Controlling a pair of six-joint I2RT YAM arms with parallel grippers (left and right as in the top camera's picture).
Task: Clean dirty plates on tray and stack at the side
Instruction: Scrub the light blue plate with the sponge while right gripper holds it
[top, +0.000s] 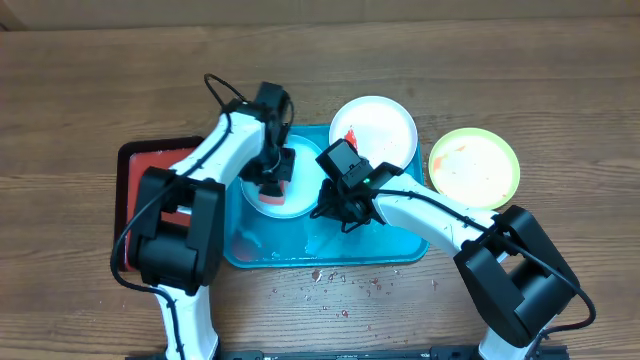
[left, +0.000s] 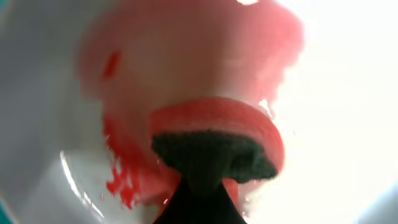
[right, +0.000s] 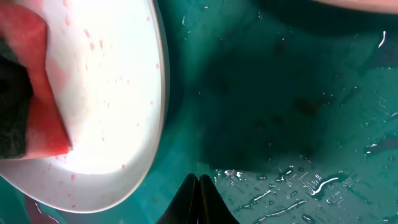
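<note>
A light-blue rimmed plate lies at the left of the turquoise tray. My left gripper is shut on a pink sponge with a dark scrub side, pressed onto this plate beside red sauce smears. My right gripper is shut and empty, just right of the plate; in the right wrist view its tips hover over the wet tray floor next to the plate. A white plate with red sauce overlaps the tray's back edge. A yellow-green rimmed plate rests on the table to the right.
A smaller dark-rimmed red tray lies left of the turquoise one, partly under my left arm. Red specks and droplets dot the wooden table in front of the tray. Water beads cover the tray floor.
</note>
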